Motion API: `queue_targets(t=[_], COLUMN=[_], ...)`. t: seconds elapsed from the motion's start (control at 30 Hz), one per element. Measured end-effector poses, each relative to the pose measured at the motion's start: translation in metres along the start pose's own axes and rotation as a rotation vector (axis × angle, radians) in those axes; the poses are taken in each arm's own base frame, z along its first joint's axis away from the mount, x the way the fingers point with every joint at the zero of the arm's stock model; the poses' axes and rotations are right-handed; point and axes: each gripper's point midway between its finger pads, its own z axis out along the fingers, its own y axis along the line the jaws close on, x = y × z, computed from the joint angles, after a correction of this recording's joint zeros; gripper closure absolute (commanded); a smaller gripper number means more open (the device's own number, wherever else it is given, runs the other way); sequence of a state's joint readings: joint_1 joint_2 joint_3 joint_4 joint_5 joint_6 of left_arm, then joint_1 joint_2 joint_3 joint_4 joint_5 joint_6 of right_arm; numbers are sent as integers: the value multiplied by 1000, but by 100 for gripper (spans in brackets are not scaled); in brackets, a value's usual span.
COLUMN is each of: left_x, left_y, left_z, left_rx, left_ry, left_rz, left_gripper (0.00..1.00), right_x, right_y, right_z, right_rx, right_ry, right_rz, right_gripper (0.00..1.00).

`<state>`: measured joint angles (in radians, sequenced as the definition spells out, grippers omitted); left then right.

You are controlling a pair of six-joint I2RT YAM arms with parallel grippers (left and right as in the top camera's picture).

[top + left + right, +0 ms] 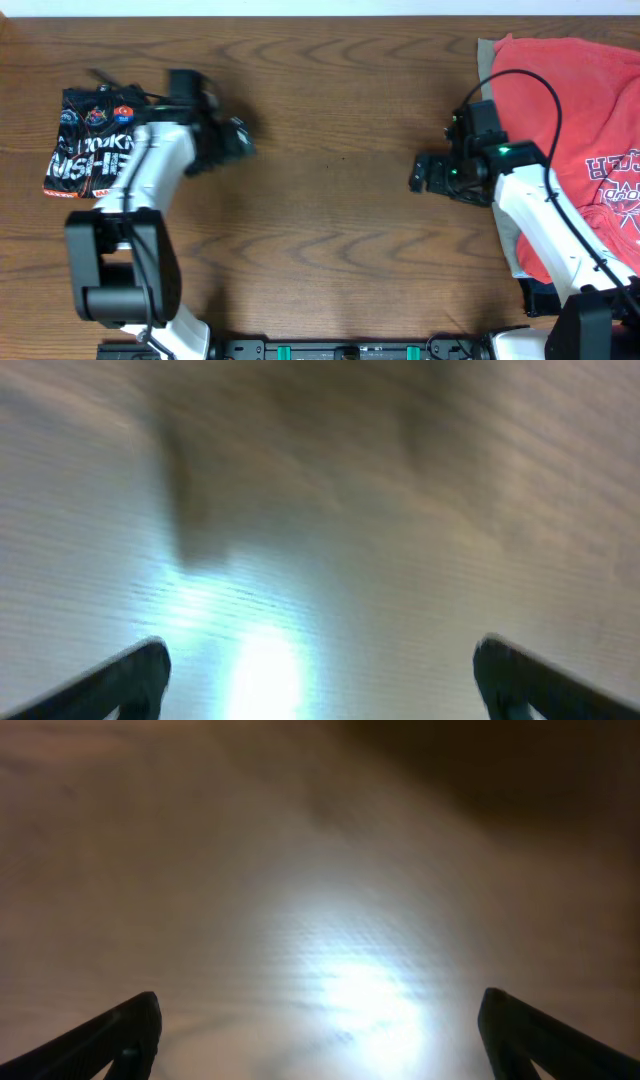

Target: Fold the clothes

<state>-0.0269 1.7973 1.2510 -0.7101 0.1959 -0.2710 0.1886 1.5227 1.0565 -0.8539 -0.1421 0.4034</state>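
The black jersey (pixel 92 140) with white lettering lies folded into a small rectangle at the table's left. The coral-red T-shirt (pixel 590 130) lies in a heap at the right, over a beige garment (pixel 486 52) whose edge shows at its upper left. My left gripper (pixel 238 138) is open and empty, right of the jersey, over bare wood; its fingertips show wide apart in the left wrist view (pixel 318 670). My right gripper (pixel 418 172) is open and empty, left of the red T-shirt; the right wrist view (pixel 320 1030) shows only bare table between its fingertips.
The wooden table (pixel 330 230) stretches between the two arms. A dark item (pixel 545 298) lies at the lower right by the right arm's base. The arm bases stand at the front edge.
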Motion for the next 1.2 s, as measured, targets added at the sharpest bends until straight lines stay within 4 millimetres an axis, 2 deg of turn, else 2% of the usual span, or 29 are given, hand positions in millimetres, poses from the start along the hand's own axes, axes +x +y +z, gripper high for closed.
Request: queue_targets(t=[0.07,0.17,0.27,0.37,0.47,0.57,0.67,0.87,1.03,1.2], left_x=[43,93,130,148,158,162,155,149,146,150], left_y=[-10,-13,-11,-11,-13,-17,-31,-44,-25,-5], left_z=[1,-7,-20,-27,-31,-44,-68,-136,-183,-212], left_rx=[-37,-99,-162,-207,-233,-222,-150,35,145,199], left_ry=[146,324,460,518,506,395,183,-316,-650,-807], left_rz=[53,98,137,178,221,259,316,396,340,285], left_gripper=[2,2,2,2,2,2,2,2,2,2], right_x=[11,25,39,49,53,51,50,61,71,76], right_y=[-14,-29,-41,-42,-42,-38,-34,-33,-38,-41], right_z=[-2,-5,-9,-12,-21,-40,-62,-93,-111,-123], right_rx=[27,53,77,82,80,46,-2,-79,-101,-107], right_ry=[58,125,190,226,215,111,-47,-351,-541,-617], right_rz=[0,17,38,32,29,12,-17,-93,-126,-130], right_gripper=[1,1,1,1,1,1,1,1,1,1])
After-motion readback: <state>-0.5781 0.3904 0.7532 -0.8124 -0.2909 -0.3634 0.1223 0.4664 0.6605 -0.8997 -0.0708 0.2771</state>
